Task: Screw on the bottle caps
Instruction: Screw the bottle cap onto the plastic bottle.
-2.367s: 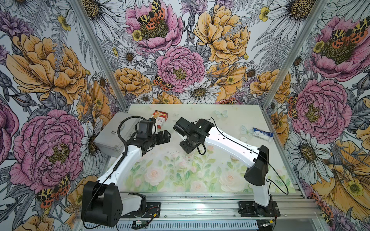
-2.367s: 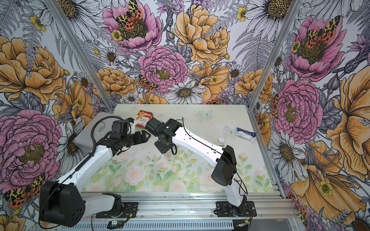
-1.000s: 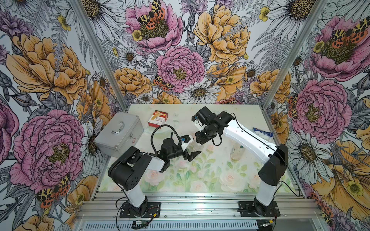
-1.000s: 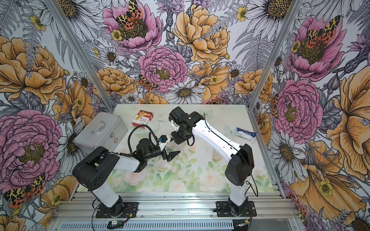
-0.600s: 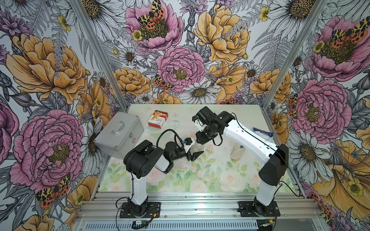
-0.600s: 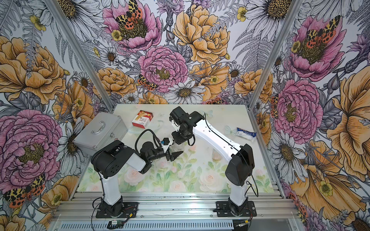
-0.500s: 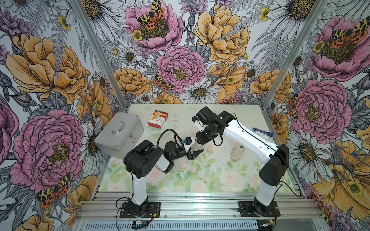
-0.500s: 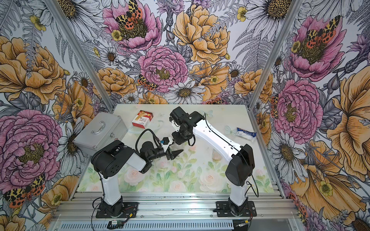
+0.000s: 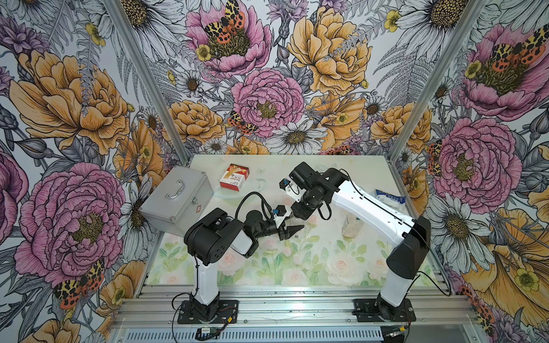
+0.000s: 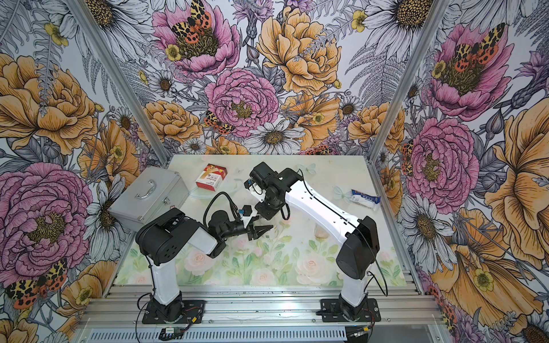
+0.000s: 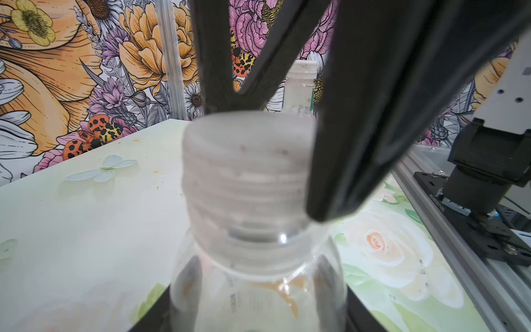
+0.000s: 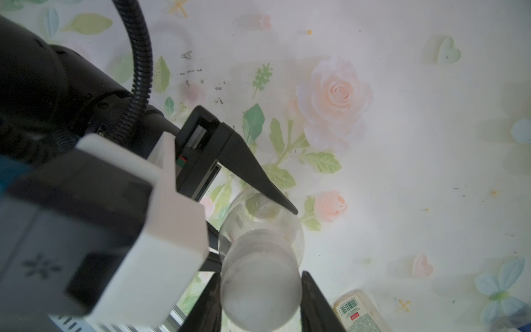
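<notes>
A clear bottle stands upright near the table's middle. My left gripper is shut on its body from the side, one black jaw pressed to each flank; in both top views it points right. A white bottle cap sits on the neck. My right gripper comes down from above and is shut on that cap, with one of its fingers on each side. A second bottle stands to the right beside the right arm, and its barcode label shows.
A silver case lies at the left edge. A red-and-white box is at the back. A white-and-blue packet rests at the right edge. Metal rails and both arm bases line the front.
Over the last second my left gripper's jaws closed in on the bottle's body. The right gripper stayed on the cap. Earlier, the left gripper was further back, near the red box.
</notes>
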